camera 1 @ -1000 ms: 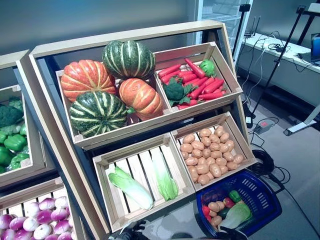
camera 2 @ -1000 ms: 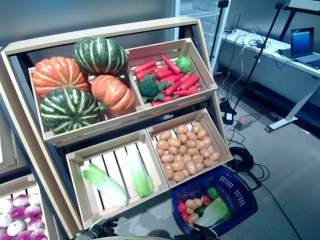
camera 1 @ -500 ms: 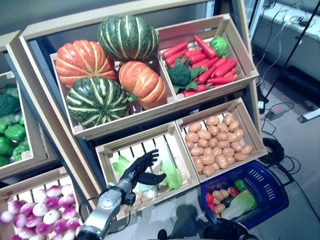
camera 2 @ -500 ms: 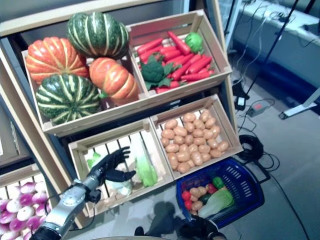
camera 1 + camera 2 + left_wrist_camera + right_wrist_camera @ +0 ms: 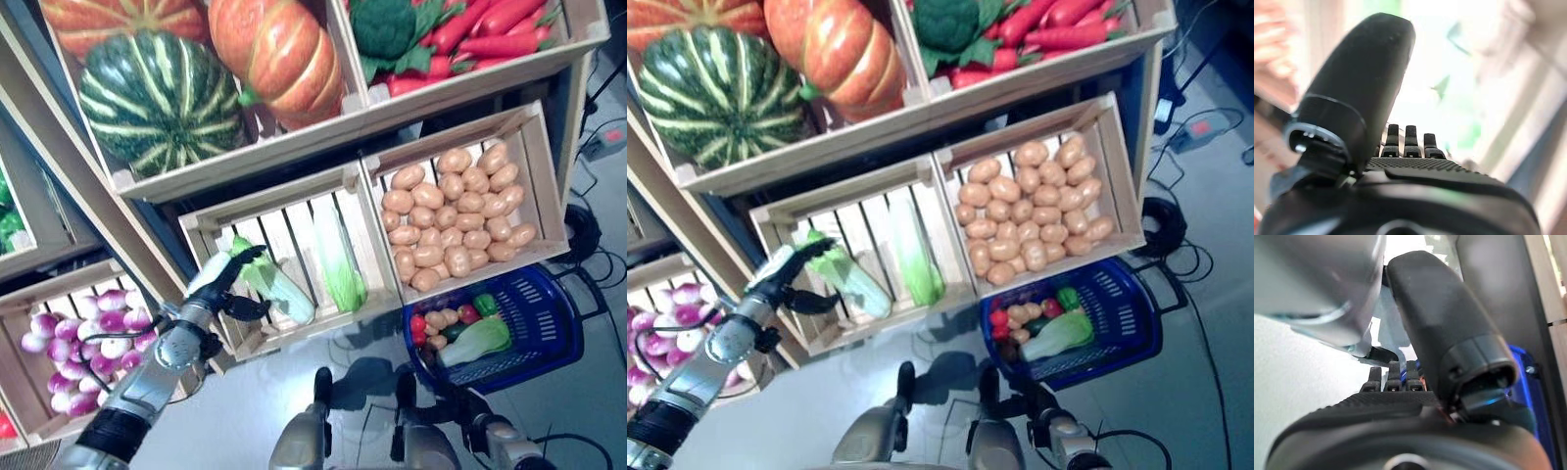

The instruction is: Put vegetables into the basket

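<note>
The left hand [image 5: 223, 284] is now reaching further into the crate [image 5: 257, 201], fingers spread, empty, with the cabbage [image 5: 276, 284] just beyond its fingertips; grasping seems next.

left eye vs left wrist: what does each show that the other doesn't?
Left eye only: the blue basket holding vegetables, the potato crate, pumpkins, purple onions, and the slatted crate with two cabbages.

Left wrist only: a close look along the hand, its fingers extended and thumb raised; the background is a pale green-white blur.

Both: the left hand, open, at the nearer cabbage.
</note>
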### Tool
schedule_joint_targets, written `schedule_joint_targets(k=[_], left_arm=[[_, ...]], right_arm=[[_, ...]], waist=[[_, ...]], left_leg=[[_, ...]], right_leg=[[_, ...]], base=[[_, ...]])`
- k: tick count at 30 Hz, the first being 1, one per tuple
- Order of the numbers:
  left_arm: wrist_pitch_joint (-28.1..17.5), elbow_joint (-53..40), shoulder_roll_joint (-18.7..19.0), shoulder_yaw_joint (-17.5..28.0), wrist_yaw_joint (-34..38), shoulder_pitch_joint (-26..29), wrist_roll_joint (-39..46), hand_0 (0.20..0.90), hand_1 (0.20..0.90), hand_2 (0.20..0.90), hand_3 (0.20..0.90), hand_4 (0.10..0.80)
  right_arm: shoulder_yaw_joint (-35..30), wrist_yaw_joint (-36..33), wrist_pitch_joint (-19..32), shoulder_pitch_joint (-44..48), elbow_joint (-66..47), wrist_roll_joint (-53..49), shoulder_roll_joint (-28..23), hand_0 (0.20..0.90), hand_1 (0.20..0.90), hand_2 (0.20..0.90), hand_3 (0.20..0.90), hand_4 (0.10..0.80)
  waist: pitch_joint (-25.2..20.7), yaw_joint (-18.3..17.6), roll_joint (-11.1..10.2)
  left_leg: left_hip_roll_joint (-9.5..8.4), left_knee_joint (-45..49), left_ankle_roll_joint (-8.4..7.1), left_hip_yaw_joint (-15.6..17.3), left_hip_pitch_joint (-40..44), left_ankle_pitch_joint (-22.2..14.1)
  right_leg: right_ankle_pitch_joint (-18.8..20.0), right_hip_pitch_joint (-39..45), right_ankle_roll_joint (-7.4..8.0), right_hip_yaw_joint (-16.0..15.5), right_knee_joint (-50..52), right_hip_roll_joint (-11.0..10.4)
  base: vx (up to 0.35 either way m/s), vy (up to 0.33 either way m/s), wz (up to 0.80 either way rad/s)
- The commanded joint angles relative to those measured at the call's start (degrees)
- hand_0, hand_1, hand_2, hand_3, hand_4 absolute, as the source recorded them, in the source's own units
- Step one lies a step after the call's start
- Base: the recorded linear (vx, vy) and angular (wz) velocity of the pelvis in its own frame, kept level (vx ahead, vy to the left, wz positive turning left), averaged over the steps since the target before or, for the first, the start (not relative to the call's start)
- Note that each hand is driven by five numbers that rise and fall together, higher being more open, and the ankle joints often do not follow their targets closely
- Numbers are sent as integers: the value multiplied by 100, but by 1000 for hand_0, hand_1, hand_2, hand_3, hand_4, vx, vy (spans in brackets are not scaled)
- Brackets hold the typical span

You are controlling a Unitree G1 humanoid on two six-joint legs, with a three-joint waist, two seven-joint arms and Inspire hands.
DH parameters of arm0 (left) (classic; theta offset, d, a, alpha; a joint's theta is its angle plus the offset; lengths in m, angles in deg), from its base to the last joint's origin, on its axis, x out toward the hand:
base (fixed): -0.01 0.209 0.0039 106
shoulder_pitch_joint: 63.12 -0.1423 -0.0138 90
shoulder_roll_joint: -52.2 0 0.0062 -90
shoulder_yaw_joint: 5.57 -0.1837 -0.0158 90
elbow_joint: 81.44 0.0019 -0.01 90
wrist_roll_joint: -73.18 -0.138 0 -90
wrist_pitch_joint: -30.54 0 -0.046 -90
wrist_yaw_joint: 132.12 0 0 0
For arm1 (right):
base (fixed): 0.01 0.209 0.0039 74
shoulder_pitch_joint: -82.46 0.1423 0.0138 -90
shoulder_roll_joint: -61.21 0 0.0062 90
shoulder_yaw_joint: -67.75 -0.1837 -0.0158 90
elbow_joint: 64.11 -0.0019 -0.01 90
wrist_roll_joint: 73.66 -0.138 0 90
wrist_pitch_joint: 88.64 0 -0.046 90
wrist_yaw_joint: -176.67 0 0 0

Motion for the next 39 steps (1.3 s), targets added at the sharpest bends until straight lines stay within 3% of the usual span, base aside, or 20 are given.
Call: schedule_joint_targets(k=[1, 6, 10, 12, 18, 24, 33, 39], left_arm=[[-517, -202, 671, 470, 793, 629, -1322, 900, 900, 900, 900, 800], [-496, 180, 1028, 54, 1378, 1117, -1811, 900, 900, 900, 900, 800], [-562, 699, 1298, -426, 2400, 1534, -2646, 900, 900, 900, 900, 800], [-815, 993, 1440, -695, 2901, 1828, -2906, 900, 900, 900, 900, 800], [-810, 1573, 1422, -1376, 3934, 2530, -2998, 900, 900, 900, 900, 800], [-694, 2003, 1145, -1966, 4038, 3194, -3015, 900, 900, 900, 900, 800], [-550, 2546, 704, -2320, 3828, 3375, -2918, 900, 900, 900, 900, 800], [-485, 2868, 515, -2621, 2978, 3399, -2577, 900, 900, 900, 900, 800]], right_arm=[[375, 128, 377, 64, -78, -415, -16, 900, 900, 900, 900, 800], [364, 181, 538, 386, -77, -643, -83, 900, 900, 900, 900, 800], [416, 154, 540, 679, -218, -791, -183, 900, 900, 900, 900, 800], [447, 212, 537, 801, -304, -741, -250, 900, 900, 900, 900, 800], [531, 117, 404, 1163, -513, -757, -361, 900, 900, 900, 900, 800], [551, 99, 276, 1543, -546, -872, -440, 900, 900, 900, 900, 800], [567, 79, 63, 1823, -642, -839, -520, 900, 900, 900, 900, 800], [573, 22, 23, 1988, -732, -845, -563, 900, 900, 900, 900, 800]], waist=[[-22, 62, -240], [194, 66, -229], [397, 27, -258], [495, -27, -275], [725, -189, -322], [834, -300, -365], [834, -388, -418], [834, -440, -449]], left_leg=[[-265, 645, 1, -218, -825, -21], [-264, 769, -26, -248, -1106, 9], [-260, 909, -42, -220, -1398, 50], [-242, 943, -53, -165, -1546, 82], [-258, 1079, -55, -48, -1913, 121], [-322, 1108, -47, -5, -2198, 154], [-396, 1062, -37, 89, -2491, 181], [-404, 1055, -41, 162, -2640, 175]], right_leg=[[-534, -380, -338, 66, 991, -9], [-522, -627, -368, 18, 1080, 27], [-492, -921, -376, 64, 1219, 65], [-475, -1079, -370, 108, 1269, 78], [-430, -1525, -359, 204, 1449, 74], [-371, -1907, -328, 298, 1554, 47], [-277, -2313, -256, 374, 1586, -2], [-216, -2513, -202, 393, 1582, -42]], base=[[-100, -44, 9], [-111, -11, 8], [-100, 7, -5], [-85, 33, -6], [-104, 61, -7], [-73, 66, -3], [-23, 42, -7], [0, 0, 0]])
